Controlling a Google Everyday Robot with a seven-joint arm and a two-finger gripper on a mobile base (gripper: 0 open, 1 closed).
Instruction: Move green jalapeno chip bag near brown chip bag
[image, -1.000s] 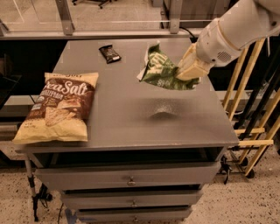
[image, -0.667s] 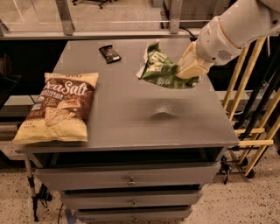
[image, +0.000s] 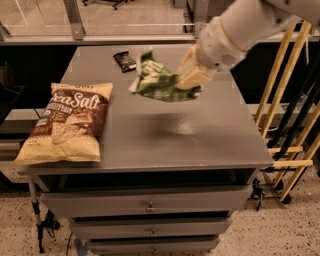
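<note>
Ref. item: brown bag, lying flat on the grey table.
Gripper: behind and to the right of the brown bag, jaws clenched on the right edge of the green bag.
Green bag: crumpled, held off the tabletop (shadow beneath it), well apart from the brown bag, to its rear-right.
Black bar: on the tabletop behind the brown bag, slightly to its right.
</note>
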